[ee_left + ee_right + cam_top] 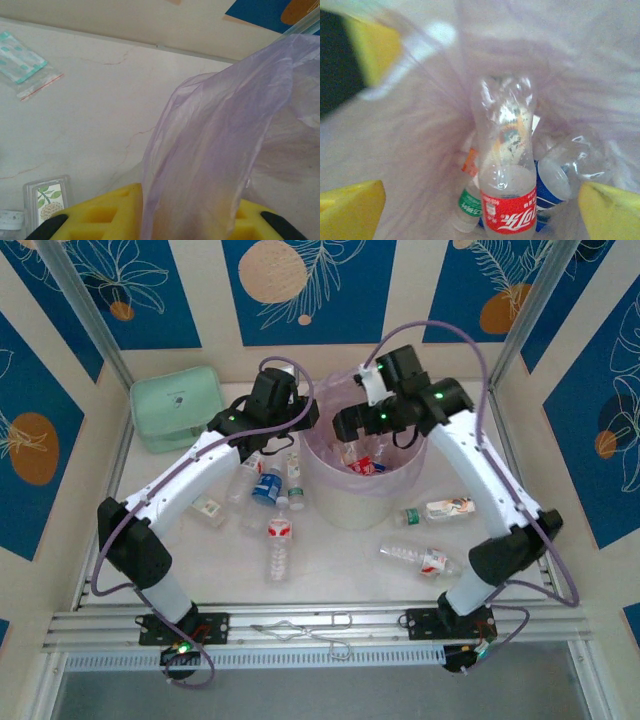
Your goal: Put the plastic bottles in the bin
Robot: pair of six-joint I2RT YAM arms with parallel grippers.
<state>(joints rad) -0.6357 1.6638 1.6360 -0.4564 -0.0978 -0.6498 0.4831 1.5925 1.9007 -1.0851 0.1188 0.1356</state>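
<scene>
Top external view is showing the bin [352, 508] standing mid-table. Its pink liner [220, 150] is being pinched at the left rim by the left gripper [190, 222], fingers clamped together on the film. The right gripper [482, 202] is hanging over the mouth, fingers spread apart, gripping nothing. A red-labelled bottle [506, 150] is sitting inside among others. Rising straight up, clear of the liner, is looking wisest before reaching for the loose bottles [280, 545] nearer.
</scene>
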